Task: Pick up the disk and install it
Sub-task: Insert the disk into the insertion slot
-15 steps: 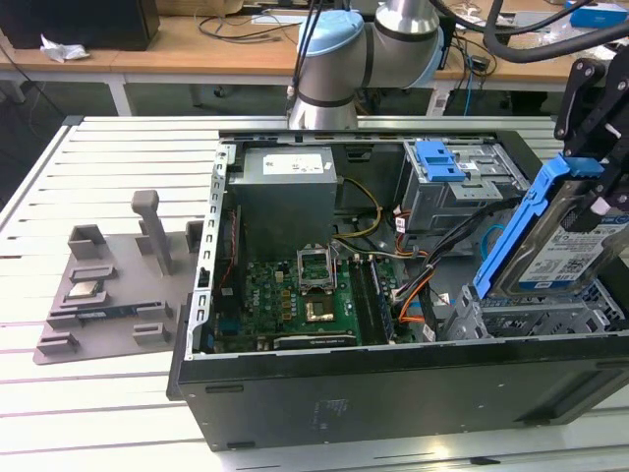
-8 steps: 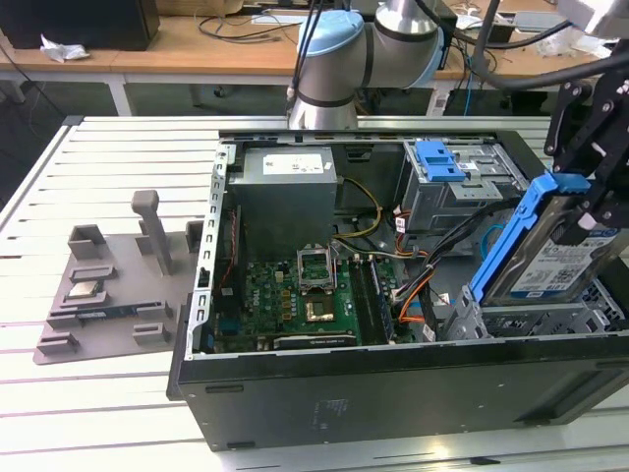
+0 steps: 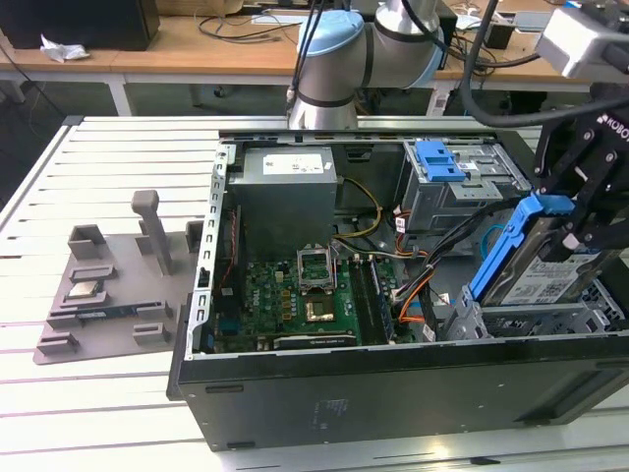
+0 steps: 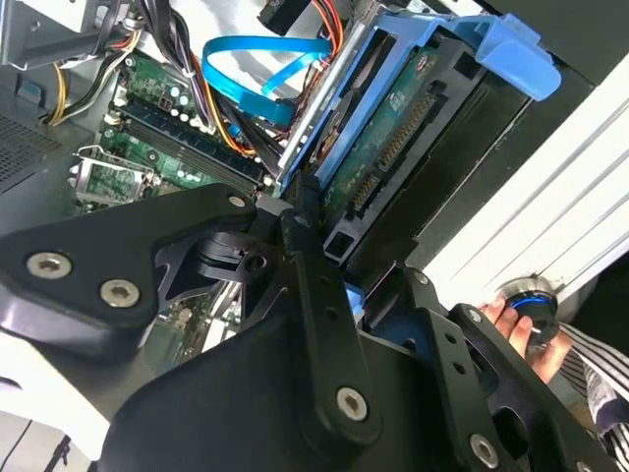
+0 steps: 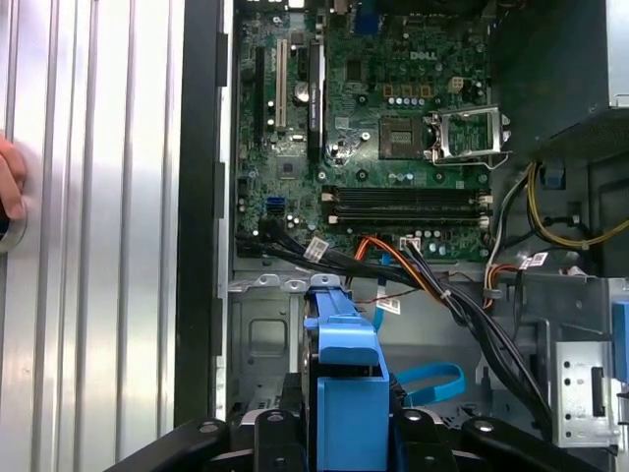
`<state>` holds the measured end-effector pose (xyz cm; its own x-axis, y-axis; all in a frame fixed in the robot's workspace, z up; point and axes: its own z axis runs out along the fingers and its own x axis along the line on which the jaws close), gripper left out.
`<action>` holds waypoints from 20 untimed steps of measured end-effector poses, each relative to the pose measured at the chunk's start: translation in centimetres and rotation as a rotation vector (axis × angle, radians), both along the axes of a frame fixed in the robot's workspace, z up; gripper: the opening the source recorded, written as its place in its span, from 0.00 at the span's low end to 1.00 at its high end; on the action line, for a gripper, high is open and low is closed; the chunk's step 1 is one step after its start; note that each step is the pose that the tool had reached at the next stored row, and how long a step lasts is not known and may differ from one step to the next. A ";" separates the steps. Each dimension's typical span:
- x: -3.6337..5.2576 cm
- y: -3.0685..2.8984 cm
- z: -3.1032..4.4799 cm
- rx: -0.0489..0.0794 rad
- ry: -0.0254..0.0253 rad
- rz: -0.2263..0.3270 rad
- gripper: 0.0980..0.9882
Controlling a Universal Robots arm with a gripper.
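One gripper (image 3: 580, 211) pinching the disk (image 3: 550, 265), tilted over the open computer case (image 3: 324, 393), motherboard (image 3: 295, 295) beside it

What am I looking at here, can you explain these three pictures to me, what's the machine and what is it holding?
A robot arm is working over an open computer case on a slatted white table. The exterior view comes from a camera off the arm; both wrist views come from cameras riding on it. Its black gripper grips the disk, a drive in a blue carrier, tilted at the case's drive cage. The green motherboard lies inside. A grey parts fixture sits beside the case. A person's hand rests on a knob.
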<state>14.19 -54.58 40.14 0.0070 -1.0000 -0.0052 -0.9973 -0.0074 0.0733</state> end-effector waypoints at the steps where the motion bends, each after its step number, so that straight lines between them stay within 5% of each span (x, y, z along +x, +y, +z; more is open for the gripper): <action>1: -0.01 0.00 -0.20 0.000 0.0000 0.000 0.30; 4: -0.02 0.00 -1.22 0.000 0.0000 0.000 0.30; 13: -0.02 0.00 -1.27 0.000 0.0000 0.000 0.39; 19: -0.02 0.00 -1.29 0.000 0.0000 0.000 0.02; 20: -0.02 0.00 -1.30 0.000 0.0000 0.000 0.02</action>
<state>14.16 -54.58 38.84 0.0071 -1.0000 -0.0051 -0.9973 -0.0074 0.0733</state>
